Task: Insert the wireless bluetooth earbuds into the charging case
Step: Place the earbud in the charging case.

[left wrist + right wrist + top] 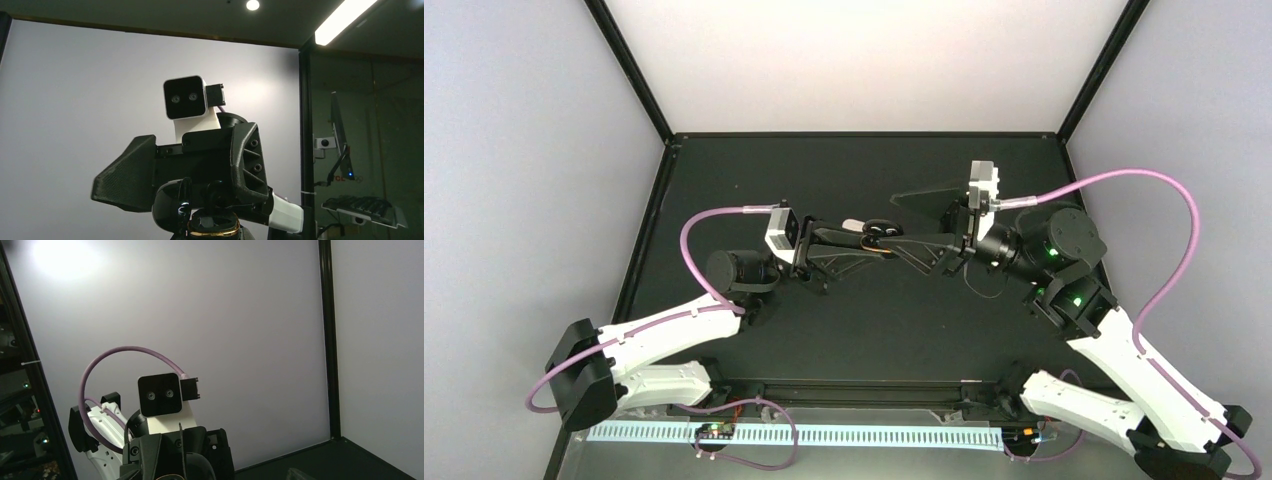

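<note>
Above the middle of the bench (844, 330), my left tool (864, 236) is pressed together, apparently pinching the charging case (854, 226). Its dark interior seems to face my right tool (896, 221), whose jaws stand spread. I cannot tell its long axis.

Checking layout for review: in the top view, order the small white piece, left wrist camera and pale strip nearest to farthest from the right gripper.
From the right gripper:
1. small white piece, just to its left.
2. left wrist camera, farther left.
3. pale strip, along the near edge.
</note>
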`<action>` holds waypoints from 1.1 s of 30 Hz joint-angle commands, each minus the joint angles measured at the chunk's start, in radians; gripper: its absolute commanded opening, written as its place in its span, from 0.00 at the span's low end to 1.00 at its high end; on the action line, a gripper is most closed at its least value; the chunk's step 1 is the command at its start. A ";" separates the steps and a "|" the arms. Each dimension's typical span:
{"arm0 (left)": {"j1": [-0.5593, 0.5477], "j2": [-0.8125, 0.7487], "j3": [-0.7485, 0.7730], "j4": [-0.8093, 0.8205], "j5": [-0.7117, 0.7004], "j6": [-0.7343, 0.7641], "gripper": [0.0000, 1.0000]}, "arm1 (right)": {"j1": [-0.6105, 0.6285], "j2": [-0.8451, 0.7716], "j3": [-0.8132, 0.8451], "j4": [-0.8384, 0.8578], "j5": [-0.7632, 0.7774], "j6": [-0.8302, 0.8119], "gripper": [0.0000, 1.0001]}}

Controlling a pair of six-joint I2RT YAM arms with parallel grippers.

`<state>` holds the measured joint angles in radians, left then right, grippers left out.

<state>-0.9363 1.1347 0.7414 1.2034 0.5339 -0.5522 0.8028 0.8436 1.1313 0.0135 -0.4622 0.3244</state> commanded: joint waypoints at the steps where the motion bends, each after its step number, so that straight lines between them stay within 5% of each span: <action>1: -0.010 0.000 -0.003 0.033 0.044 0.015 0.02 | -0.001 -0.004 0.028 -0.014 0.012 -0.004 0.77; 14: -0.010 -0.057 -0.036 -0.017 -0.005 0.098 0.02 | -0.001 -0.145 0.072 -0.181 0.095 -0.086 0.87; 21: -0.010 -0.100 -0.001 -0.291 -0.144 0.450 0.02 | -0.001 -0.003 0.330 -0.584 0.301 -0.044 0.82; 33: -0.010 0.026 0.041 -0.148 -0.280 0.696 0.02 | -0.002 0.208 0.615 -0.936 0.423 0.050 0.70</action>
<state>-0.9382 1.1332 0.7334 0.9783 0.3111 0.0410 0.8017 1.0248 1.7115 -0.7483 -0.1223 0.3290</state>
